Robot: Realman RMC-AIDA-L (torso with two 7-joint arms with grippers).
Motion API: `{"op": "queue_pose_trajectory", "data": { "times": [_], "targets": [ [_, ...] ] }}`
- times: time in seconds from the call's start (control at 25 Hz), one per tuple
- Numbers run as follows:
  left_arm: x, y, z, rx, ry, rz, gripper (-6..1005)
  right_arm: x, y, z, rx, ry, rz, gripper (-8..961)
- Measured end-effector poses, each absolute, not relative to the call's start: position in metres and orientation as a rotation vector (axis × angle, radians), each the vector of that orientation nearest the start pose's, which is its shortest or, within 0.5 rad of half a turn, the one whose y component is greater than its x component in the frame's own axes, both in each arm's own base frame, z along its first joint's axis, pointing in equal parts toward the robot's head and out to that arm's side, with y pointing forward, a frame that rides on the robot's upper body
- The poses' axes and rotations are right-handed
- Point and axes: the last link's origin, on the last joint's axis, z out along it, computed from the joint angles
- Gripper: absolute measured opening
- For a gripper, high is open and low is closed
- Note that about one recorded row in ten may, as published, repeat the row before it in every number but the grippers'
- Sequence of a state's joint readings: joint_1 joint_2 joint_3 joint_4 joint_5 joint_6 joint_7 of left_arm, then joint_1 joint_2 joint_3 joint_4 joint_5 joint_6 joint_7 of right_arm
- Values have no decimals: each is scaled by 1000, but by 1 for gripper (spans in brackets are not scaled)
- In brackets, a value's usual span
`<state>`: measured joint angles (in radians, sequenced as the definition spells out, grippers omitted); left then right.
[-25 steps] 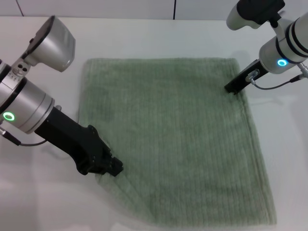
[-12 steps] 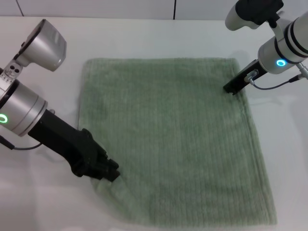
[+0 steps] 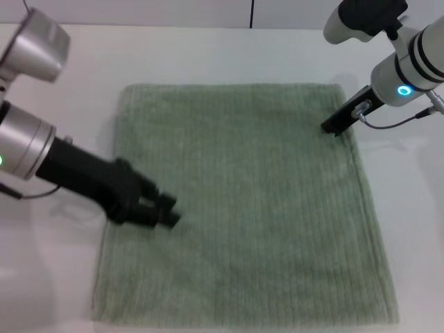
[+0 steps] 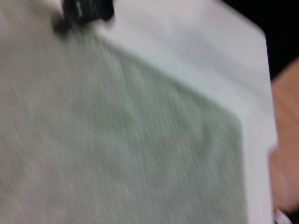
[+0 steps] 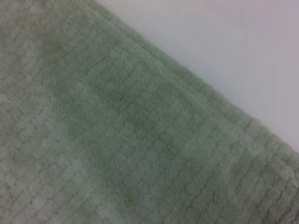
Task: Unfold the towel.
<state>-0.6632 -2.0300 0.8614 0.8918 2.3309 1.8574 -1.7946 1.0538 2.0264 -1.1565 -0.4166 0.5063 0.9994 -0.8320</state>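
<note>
The sage-green towel [image 3: 263,208] lies spread flat on the white table [image 3: 208,52], roughly square, with no folded part showing. My left gripper [image 3: 168,210] hovers over the towel's left part, open and empty. My right gripper [image 3: 333,129] sits at the towel's far right edge, near its corner. The left wrist view shows the towel [image 4: 117,140] blurred, with the right gripper [image 4: 88,9] small and dark at its edge. The right wrist view is filled by the towel's ribbed cloth [image 5: 117,140] and its hem against the table.
Bare white table surrounds the towel on the left, far side and right [image 3: 409,208]. The table's edge and a tan surface [image 4: 286,144] beyond it show in the left wrist view. The towel's near edge reaches the bottom of the head view.
The folded near-left corner of the towel has been laid out flat. My left gripper has let it go and moved up and slightly away over the towel. The right arm has stayed put.
</note>
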Motion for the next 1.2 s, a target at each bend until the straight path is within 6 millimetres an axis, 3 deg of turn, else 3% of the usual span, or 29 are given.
{"op": "queue_pose_trajectory", "data": {
  "times": [0.12, 0.16, 0.2, 0.36, 0.52, 0.6, 0.64, 0.72, 0.8, 0.84, 0.92, 1.08, 1.2],
  "targets": [
    [-218, 336, 22, -3088, -619, -313, 323, 202, 444, -47, -2523, 836, -473, 19],
    [-218, 336, 22, -3088, -619, -313, 324, 201, 445, -47, -2523, 828, -466, 20],
    [-215, 341, 21, -3038, -545, -438, 324, 199, 446, -46, -2526, 818, -457, 20],
    [-212, 353, 18, -2905, -498, -644, 324, 185, 451, -46, -2529, 769, -402, 23],
    [-219, 373, 34, -2546, -483, -943, 325, 163, 462, -44, -2497, 664, -326, 25],
    [-223, 376, 37, -2469, -497, -998, 325, 153, 470, -42, -2456, 604, -285, 27],
    [-237, 383, 45, -2242, -551, -1112, 325, 149, 474, -41, -2431, 573, -261, 27],
    [-246, 386, 47, -2129, -580, -1143, 326, 140, 482, -40, -2381, 507, -207, 29],
    [-246, 386, 47, -2129, -580, -1143, 326, 128, 489, -41, -2330, 430, -129, 30],
    [-259, 390, 46, -1933, -614, -1181, 326, 122, 491, -42, -2309, 398, -85, 31],
    [-264, 391, 45, -1847, -628, -1196, 326, 108, 492, -45, -2262, 322, 23, 32],
    [-272, 394, 44, -1710, -649, -1192, 326, 88, 482, -53, -2144, 162, 221, 35],
    [-274, 397, 40, -1667, -664, -1171, 326, 85, 466, -58, -2023, 67, 361, 37]
  ]
}}
